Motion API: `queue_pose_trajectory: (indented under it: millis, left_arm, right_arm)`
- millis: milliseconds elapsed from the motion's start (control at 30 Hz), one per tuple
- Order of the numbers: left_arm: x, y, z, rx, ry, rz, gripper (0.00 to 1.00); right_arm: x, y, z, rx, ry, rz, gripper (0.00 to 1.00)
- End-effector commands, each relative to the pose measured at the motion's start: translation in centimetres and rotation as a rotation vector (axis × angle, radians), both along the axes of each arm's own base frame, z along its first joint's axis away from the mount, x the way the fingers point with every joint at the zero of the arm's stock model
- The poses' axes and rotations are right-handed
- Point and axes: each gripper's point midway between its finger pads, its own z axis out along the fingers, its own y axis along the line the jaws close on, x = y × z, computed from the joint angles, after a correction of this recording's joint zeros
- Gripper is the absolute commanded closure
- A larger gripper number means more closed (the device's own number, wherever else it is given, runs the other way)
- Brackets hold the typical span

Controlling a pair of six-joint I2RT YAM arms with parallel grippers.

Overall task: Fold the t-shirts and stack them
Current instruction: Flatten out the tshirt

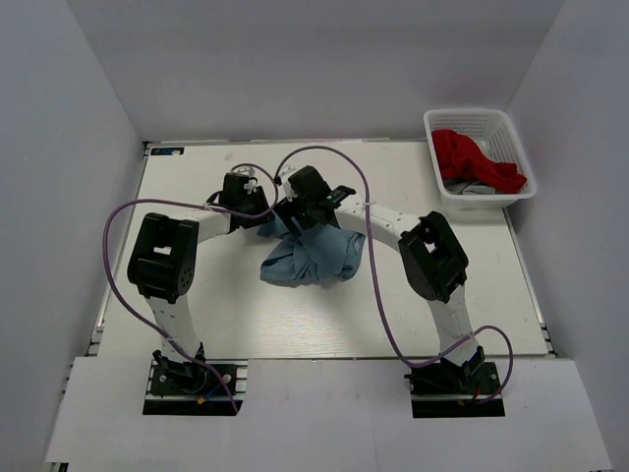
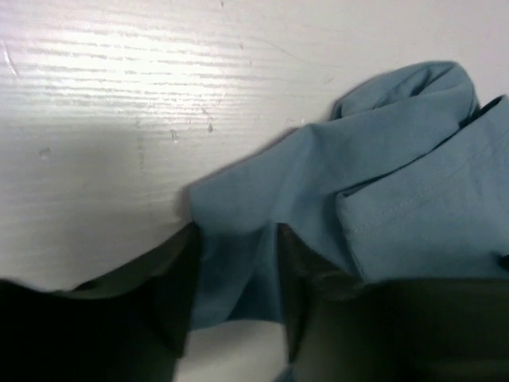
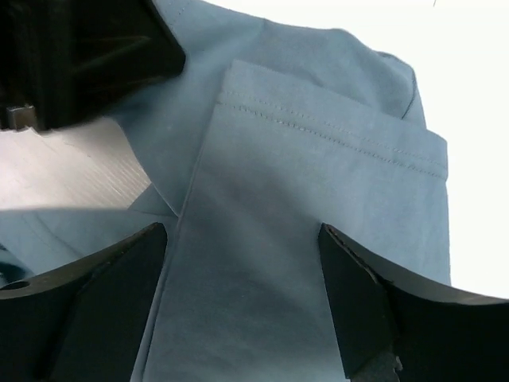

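Note:
One crumpled grey-blue t-shirt (image 1: 314, 258) lies in a heap at the middle of the table. My left gripper (image 1: 266, 218) is at the heap's far left edge. In the left wrist view the gripper (image 2: 237, 294) is closing on a bunched fold of the shirt (image 2: 382, 183), with cloth filling the narrow gap between the jaws. My right gripper (image 1: 300, 222) is just beside it over the heap's far edge. In the right wrist view it (image 3: 241, 294) is open, jaws wide apart, over a flat hemmed flap of the shirt (image 3: 318, 183).
A white lattice basket (image 1: 511, 128) stands at the table's far right, holding a red garment (image 1: 472, 157) and some grey cloth. The left gripper's dark body (image 3: 79, 56) shows close by at the upper left of the right wrist view. White walls enclose the table.

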Motion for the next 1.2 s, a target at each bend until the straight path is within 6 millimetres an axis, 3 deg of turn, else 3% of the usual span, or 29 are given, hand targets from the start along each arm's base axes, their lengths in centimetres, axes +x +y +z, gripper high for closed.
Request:
queue_pose_trajectory:
  millis: [0,67,100,167,233,333,367,433,467,500,567,600,667,700,833,933,1067,1100,1167]
  left_arm:
    - [-4.5,0.0,-4.7,0.019,0.177,-0.037,0.52]
    - [-4.7,0.0,-5.1,0.021,0.186,-0.037,0.66]
    - [-4.7,0.0,-5.1,0.021,0.186,-0.037,0.82]
    - [-4.7,0.2,-5.1,0.032,0.195,-0.030,1.00]
    - [-4.4,0.9,-5.2,0.062,0.188,-0.005,1.00]
    - [-4.4,1.7,-4.5,0.087,0.172,0.048,1.00]
    - [-4.3,1.9,-4.3,0.090,0.152,0.056,1.00]
    - [-3.8,2.4,-2.9,0.090,0.111,0.098,1.00]
    - [-4.0,2.4,-2.7,0.089,0.108,0.098,1.00]
    - [-3.6,2.5,-2.2,0.086,0.088,0.114,1.00]
    - [-3.3,3.0,-1.5,0.104,0.063,0.137,1.00]
    - [-3.2,3.5,-1.2,0.118,0.059,0.164,1.00]
    - [-3.3,3.9,-1.0,0.129,0.052,0.187,1.00]
    - [-3.4,4.4,-0.9,0.140,0.048,0.215,1.00]
    - [-3.7,5.6,-0.7,0.154,0.046,0.266,1.00]
    - [-3.9,6.6,-0.2,0.190,0.039,0.298,1.00]
    - [-3.5,7.3,1.6,0.205,-0.006,0.331,1.00]
    - [-3.3,7.4,3.0,0.198,-0.039,0.341,1.00]
    - [-2.5,7.3,5.4,0.197,-0.103,0.350,1.00]
  right_arm:
    - [-0.4,-0.6,-0.8,-0.034,-0.011,0.003,0.18]
    - [-0.7,-1.1,-1.4,-0.048,0.002,-0.003,0.24]
    - [-1.0,-1.3,-1.9,-0.058,0.015,-0.011,0.30]
    - [-1.0,-2.1,-2.1,-0.071,0.008,-0.053,0.47]
    - [-0.3,-2.4,-1.2,-0.048,-0.032,-0.117,0.56]
    - [-0.1,-2.6,1.0,0.031,-0.076,-0.177,0.59]
    - [-0.5,-2.7,2.4,0.071,-0.085,-0.176,0.74]
    - [-0.7,-2.5,2.7,0.122,-0.095,-0.182,0.88]
    - [-0.6,-2.4,4.4,0.170,-0.114,-0.196,0.90]
    - [-0.8,-2.9,3.9,0.167,-0.110,-0.222,0.90]
    - [-0.3,-3.1,6.3,0.224,-0.158,-0.252,0.90]
    - [-0.8,-3.7,5.5,0.210,-0.152,-0.259,0.88]
    - [-0.7,-3.8,7.1,0.256,-0.180,-0.273,0.84]
    - [-1.1,-4.0,6.4,0.248,-0.168,-0.266,0.79]
    - [-1.2,-5.3,6.8,0.243,-0.186,-0.311,0.75]
    - [-1.6,-6.3,6.5,0.230,-0.186,-0.342,1.00]
    - [-1.8,-8.4,7.5,0.244,-0.229,-0.419,1.00]
    - [-1.4,-8.2,8.6,0.288,-0.261,-0.432,1.00]
    - [-1.3,-9.6,10.5,0.312,-0.314,-0.483,1.00]
